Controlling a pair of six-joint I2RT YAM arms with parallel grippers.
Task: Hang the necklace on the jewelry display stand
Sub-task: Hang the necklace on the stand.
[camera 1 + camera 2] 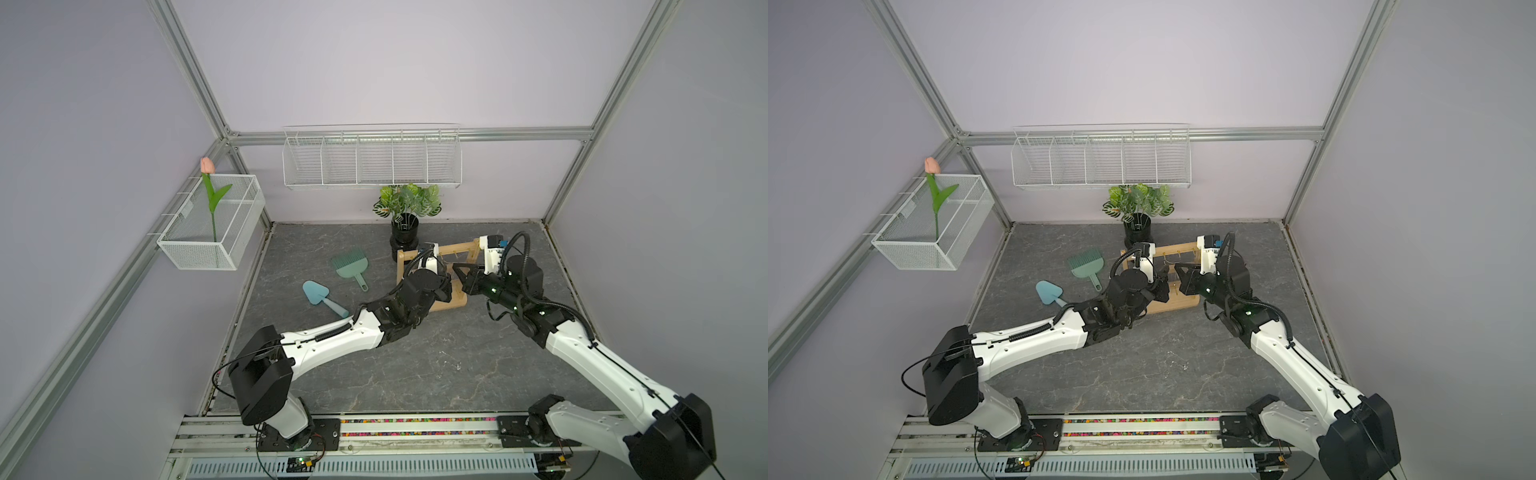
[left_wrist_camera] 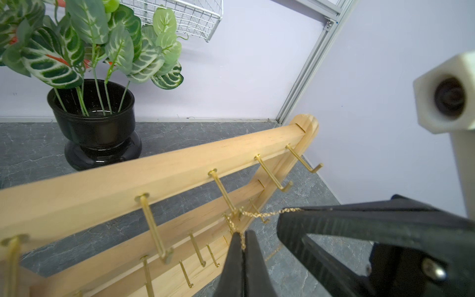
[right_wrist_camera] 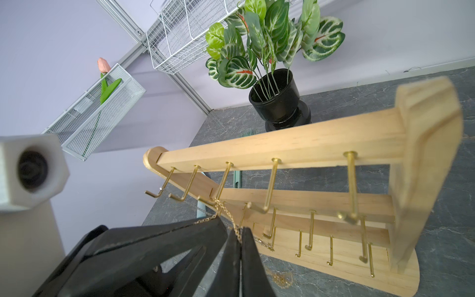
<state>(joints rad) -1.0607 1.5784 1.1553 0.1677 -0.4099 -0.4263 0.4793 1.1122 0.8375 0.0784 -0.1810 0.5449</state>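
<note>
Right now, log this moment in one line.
left gripper: shut on necklace | right gripper: shut on necklace | necklace: draped over top-bar hook | stand: upright

jewelry display stand (image 3: 426, 144): showing one.
crossbars (image 3: 282, 147): numbering three.
gold hooks (image 3: 272, 185) on the top crossbar: numbering five.
necklace (image 2: 258, 214): showing one.
grippers: numbering two, left gripper (image 2: 243, 239) and right gripper (image 3: 240, 237).
potted plant (image 1: 405, 232): showing one.
white baskets: numbering two, wire basket (image 1: 370, 166) and mesh basket (image 1: 208, 237).
wire basket's compartments: numbering five.
tulip (image 1: 207, 165): showing one.
garden tools: numbering two, green rake (image 1: 349, 268) and blue trowel (image 1: 316, 293).
</note>
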